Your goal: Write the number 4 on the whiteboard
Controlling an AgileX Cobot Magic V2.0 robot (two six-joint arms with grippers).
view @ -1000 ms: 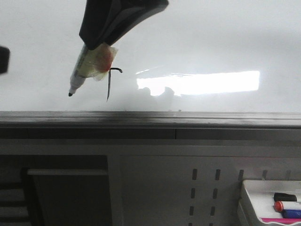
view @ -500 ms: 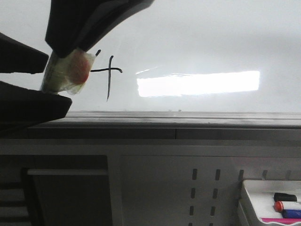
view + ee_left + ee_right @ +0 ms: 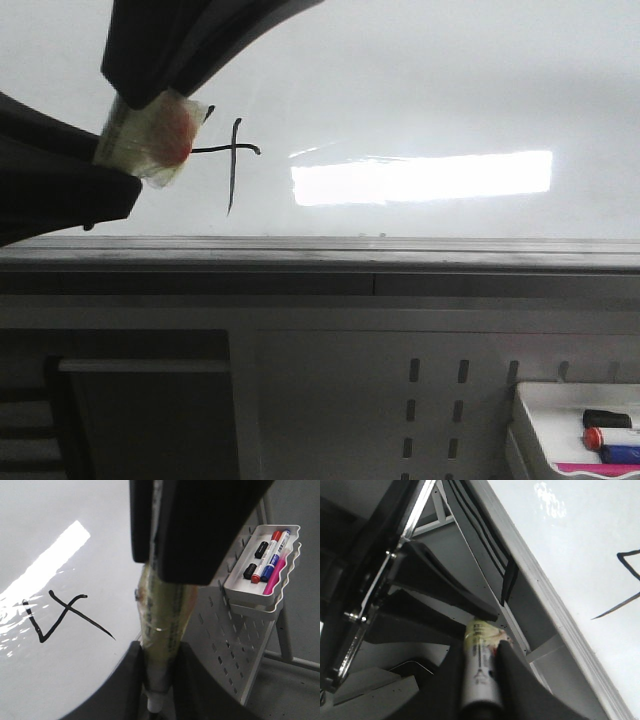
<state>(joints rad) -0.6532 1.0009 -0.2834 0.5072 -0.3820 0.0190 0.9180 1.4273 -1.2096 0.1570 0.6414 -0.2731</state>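
Note:
The whiteboard [image 3: 450, 80] is glossy white with a bright light reflection. A thin black number 4 [image 3: 232, 150] is drawn on it, and also shows in the left wrist view [image 3: 65, 612]. My right gripper [image 3: 150, 100] reaches down from above and is shut on a tape-wrapped marker [image 3: 150, 140]. My left gripper [image 3: 120, 170] comes in from the left, and its jaws press the marker's tip end [image 3: 160, 680] from both sides. In the right wrist view my fingers clamp the marker's barrel [image 3: 480, 670]. Both grippers are just left of the 4.
The board's grey edge rail [image 3: 400, 255] runs across below the writing. Under it is a perforated grey panel [image 3: 440, 400]. At the lower right hangs a small white tray [image 3: 530, 400] holding several markers [image 3: 610, 437], which also shows in the left wrist view [image 3: 250, 597].
The right gripper carried the marker left off the 4, uncovering it. The left gripper came in from the left and its jaws went from apart to closed on the marker's tip end.

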